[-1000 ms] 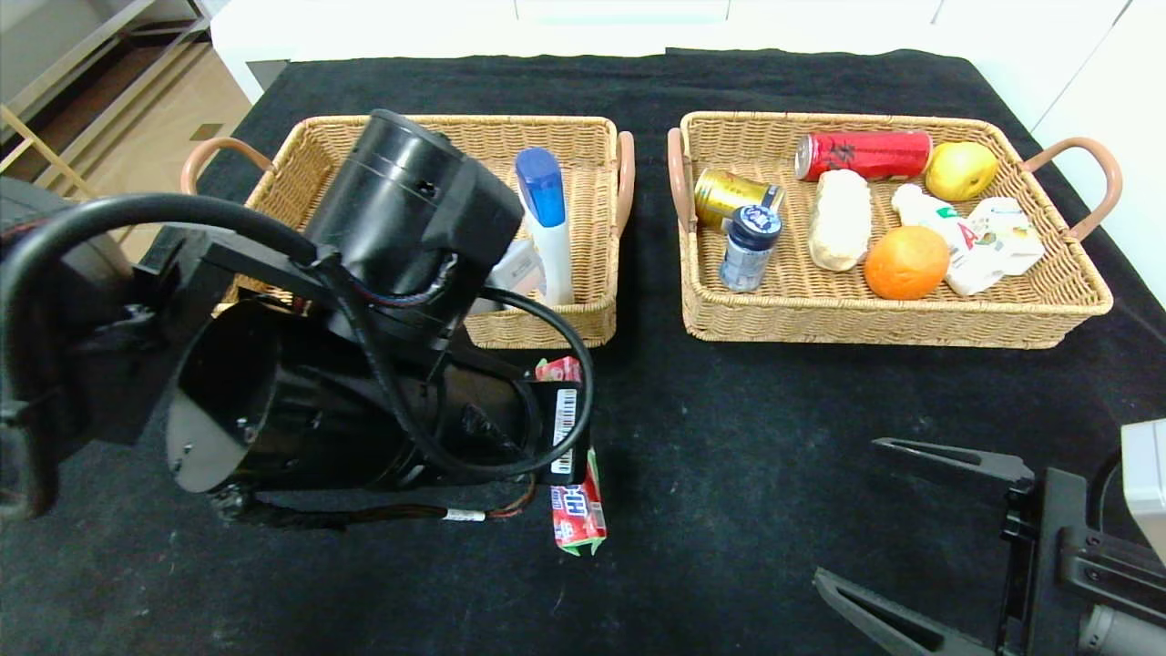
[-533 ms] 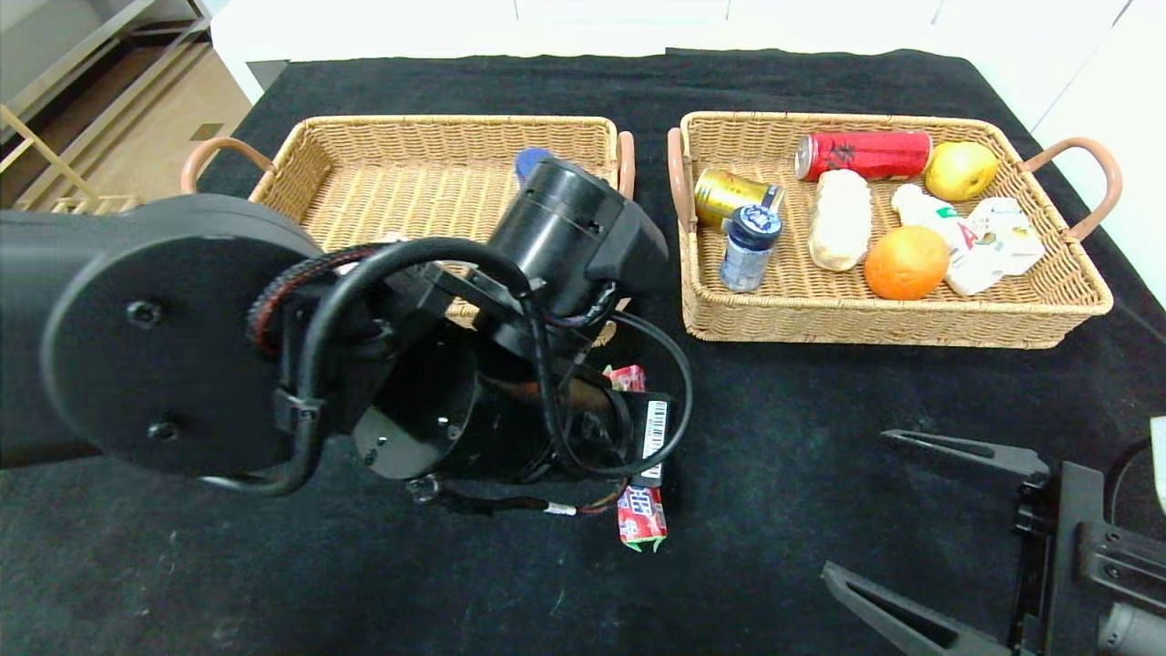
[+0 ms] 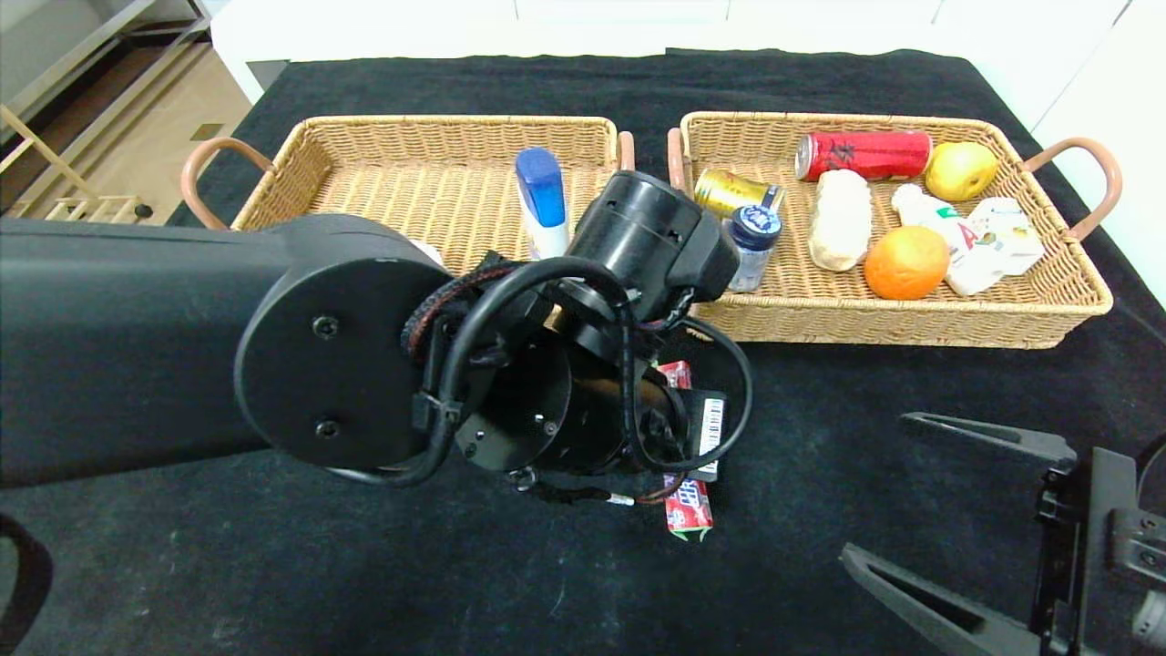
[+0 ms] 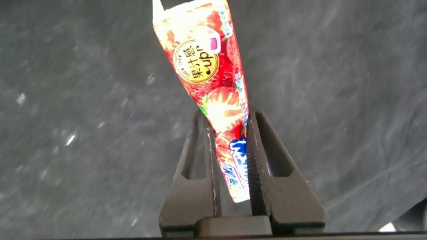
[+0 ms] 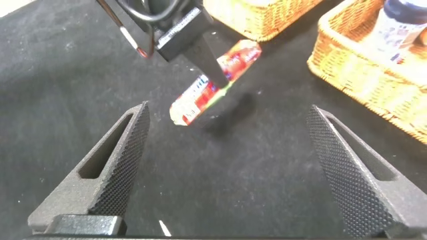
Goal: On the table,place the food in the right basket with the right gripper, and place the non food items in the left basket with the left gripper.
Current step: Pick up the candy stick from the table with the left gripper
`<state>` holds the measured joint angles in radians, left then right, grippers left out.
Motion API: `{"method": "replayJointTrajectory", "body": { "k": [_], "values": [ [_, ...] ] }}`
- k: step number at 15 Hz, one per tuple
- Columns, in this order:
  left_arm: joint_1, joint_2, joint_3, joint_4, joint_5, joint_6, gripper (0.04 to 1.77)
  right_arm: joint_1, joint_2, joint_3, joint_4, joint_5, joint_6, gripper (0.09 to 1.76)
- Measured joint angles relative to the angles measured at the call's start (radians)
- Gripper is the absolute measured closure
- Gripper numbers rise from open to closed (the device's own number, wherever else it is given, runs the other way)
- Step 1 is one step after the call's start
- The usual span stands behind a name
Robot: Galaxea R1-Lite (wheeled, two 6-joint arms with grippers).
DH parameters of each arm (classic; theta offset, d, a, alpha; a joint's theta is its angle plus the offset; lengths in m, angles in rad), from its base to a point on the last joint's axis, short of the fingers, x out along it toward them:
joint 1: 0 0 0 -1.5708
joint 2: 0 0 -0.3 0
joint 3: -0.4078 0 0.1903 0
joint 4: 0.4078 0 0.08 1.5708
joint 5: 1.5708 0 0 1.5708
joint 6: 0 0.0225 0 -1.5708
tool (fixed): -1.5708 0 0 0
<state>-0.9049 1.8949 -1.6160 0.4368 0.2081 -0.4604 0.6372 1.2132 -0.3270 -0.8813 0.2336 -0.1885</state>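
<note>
My left gripper (image 4: pixel 229 123) is shut on a red strawberry candy packet (image 4: pixel 207 73) and holds it just above the black cloth, as its shadow in the right wrist view shows. In the head view the packet (image 3: pixel 690 510) pokes out below my left arm (image 3: pixel 346 355), in front of the gap between the two baskets; the arm hides the gripper itself. The packet also shows in the right wrist view (image 5: pixel 213 83). My right gripper (image 3: pixel 873 485) is open and empty at the front right, right of the packet; its jaws stand wide apart in its own wrist view (image 5: pixel 228 117).
The left basket (image 3: pixel 437 128) holds a blue-capped white bottle (image 3: pixel 542 196). The right basket (image 3: pixel 893 333) holds a red can (image 3: pixel 865 153), a gold can (image 3: pixel 729 191), a blue-lidded jar (image 3: pixel 751 239), bread (image 3: pixel 840 232), an orange (image 3: pixel 906 262), a pear (image 3: pixel 961 169) and white packs (image 3: pixel 988 244).
My left arm has carried the candy packet to the right, from in front of the left basket to the gap between the baskets. My right gripper has drifted slightly right.
</note>
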Motion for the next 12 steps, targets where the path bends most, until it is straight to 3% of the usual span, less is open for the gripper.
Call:
{"method": "replayJointTrajectory", "body": {
  "k": [8,12],
  "values": [
    [0.0,0.023,0.007,-0.022,-0.036,0.007,1.45,-0.006,-0.001,-0.001,0.003,-0.002,0.003,0.14],
    [0.0,0.023,0.01,-0.023,-0.039,0.016,0.91,-0.006,0.0,0.0,0.003,-0.002,0.003,0.14]
  ]
}}
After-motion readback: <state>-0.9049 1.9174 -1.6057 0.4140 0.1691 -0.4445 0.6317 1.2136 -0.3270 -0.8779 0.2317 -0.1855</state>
